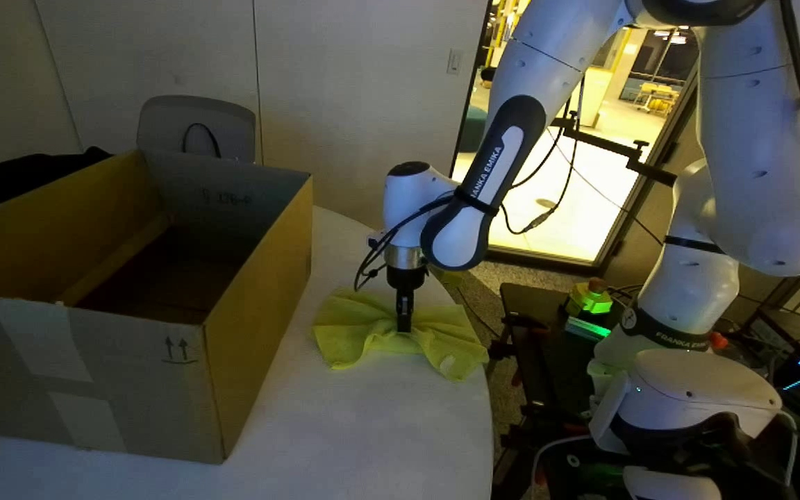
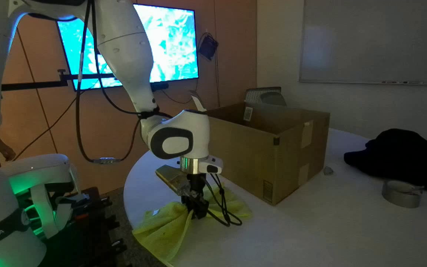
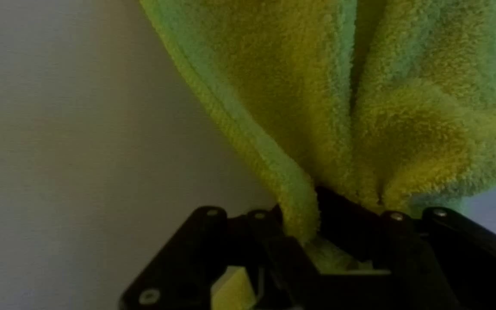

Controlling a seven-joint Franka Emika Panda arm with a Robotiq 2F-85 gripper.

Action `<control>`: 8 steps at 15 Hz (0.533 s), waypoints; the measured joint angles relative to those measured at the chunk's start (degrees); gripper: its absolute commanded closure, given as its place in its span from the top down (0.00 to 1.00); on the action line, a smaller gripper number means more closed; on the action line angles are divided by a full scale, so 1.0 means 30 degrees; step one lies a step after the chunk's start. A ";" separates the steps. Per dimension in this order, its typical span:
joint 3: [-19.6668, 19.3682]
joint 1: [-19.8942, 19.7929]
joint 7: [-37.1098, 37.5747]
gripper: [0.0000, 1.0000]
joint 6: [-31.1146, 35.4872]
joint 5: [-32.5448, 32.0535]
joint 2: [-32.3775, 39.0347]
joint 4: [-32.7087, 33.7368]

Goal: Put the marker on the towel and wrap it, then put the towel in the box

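Desk (image 1: 351, 430): white, right edge curved. It carried, left to right in an exterior view:
– Black cloth (image 1: 46, 175), heaped on the far side of the box (image 1: 254, 326).
– The box itself: brown cardboard, upright, open-topped; pale tape strips (image 1: 47, 340) and two printed arrows (image 1: 180, 349) marked its near wall.
– Towel (image 1: 435, 340), yellow; lay right of the box, a band of desk between them, and reached the curved edge.

Room, same order: grey chair (image 1: 198, 121), stood beyond the box; pale wall (image 1: 351, 97), seamed, bore a switch plate (image 1: 453, 61); tall opening (image 1: 567, 222), brightly lit; robot arm (image 1: 761, 160), rose at the right. Further, in an exterior view: lit screen (image 2: 174, 42), hung on an orange-brown wall (image 2: 235, 48); whiteboard (image 2: 376, 40), fixed at the far right; grey roll (image 2: 402, 194), lay on the desk just beside the black cloth.

Fingers (image 1: 404, 319): pointed down and pinched the towel at its middle; the wrist view showed a fold caught between them.

Towel, lie: gathered at the waist, fanned at both ends, bow-tie fashion. In an exterior view its long axis ran roughly left to right, the right end (image 1: 466, 338) set a little nearer than the left end (image 1: 341, 330); a small white patch (image 1: 448, 365) showed on the right end. In an exterior view the near end (image 2: 165, 231) pointed near and left, the far end (image 2: 238, 204) far and right.
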 measured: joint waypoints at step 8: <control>-0.0876 0.2653 0.2993 0.10 -0.0439 -0.1642 -0.1782 -0.0741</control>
